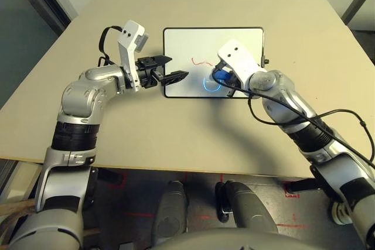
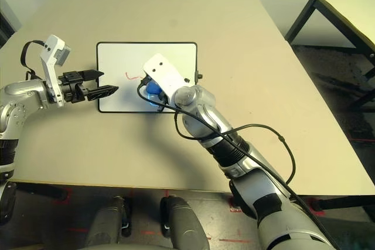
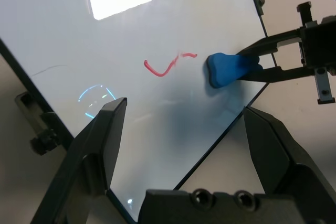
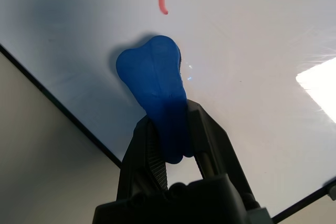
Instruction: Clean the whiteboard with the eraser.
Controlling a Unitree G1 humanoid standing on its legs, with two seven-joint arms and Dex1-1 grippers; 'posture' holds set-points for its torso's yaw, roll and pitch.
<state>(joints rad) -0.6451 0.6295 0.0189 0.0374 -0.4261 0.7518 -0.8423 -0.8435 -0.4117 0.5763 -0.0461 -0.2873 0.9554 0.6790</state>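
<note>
The whiteboard (image 1: 193, 42) lies flat in the middle of the table, with a red squiggle (image 1: 201, 61) near its centre and a blue ring of reflected light by its near edge. My right gripper (image 4: 170, 140) is shut on the blue eraser (image 4: 155, 80), whose free end rests on the board close to the squiggle's right end. Seen from the head, the eraser (image 1: 221, 76) sits over the blue circle. My left gripper (image 1: 171, 68) stands open at the board's left edge, its fingertips just over the near left corner, holding nothing.
The tan table (image 1: 176, 127) stretches wide around the board, its front edge close to my body. A black cable (image 1: 275, 122) loops along my right forearm. A second table (image 2: 345, 4) stands off to the far right.
</note>
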